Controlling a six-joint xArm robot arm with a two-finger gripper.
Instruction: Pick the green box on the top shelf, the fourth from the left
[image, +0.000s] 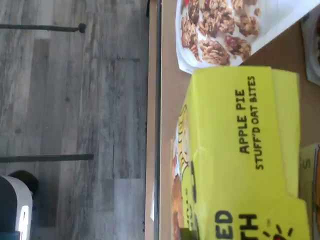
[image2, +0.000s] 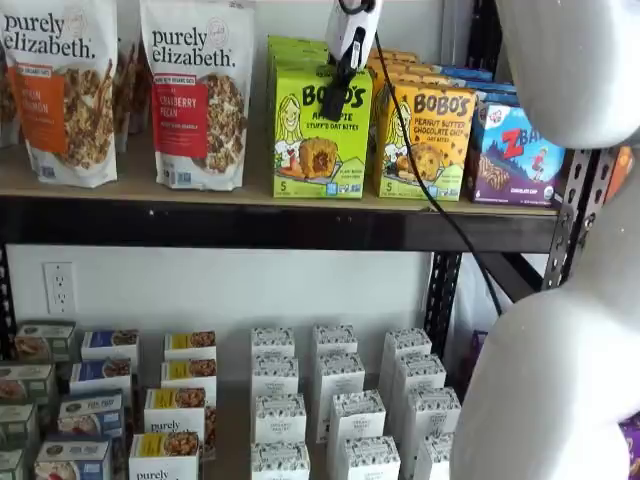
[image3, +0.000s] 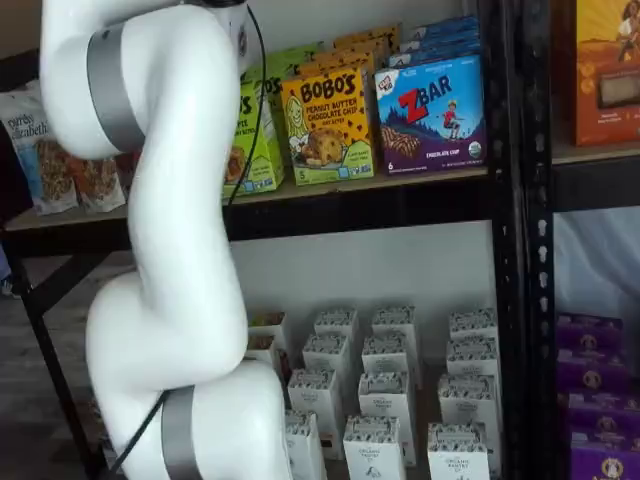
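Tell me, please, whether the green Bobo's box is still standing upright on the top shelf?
Upright: the green box stands on its base on the top shelf, front panel facing out and level with its neighbours.

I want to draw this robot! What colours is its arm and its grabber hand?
The arm is smooth, glossy white with rounded segments and grey bands at the joints. The gripper has a white body and black fingers, and a thin black cable trails down beside it.

Grey wood-plank floor (image: 75, 100); white wall (image2: 200, 290) with outlet (image2: 59, 287).
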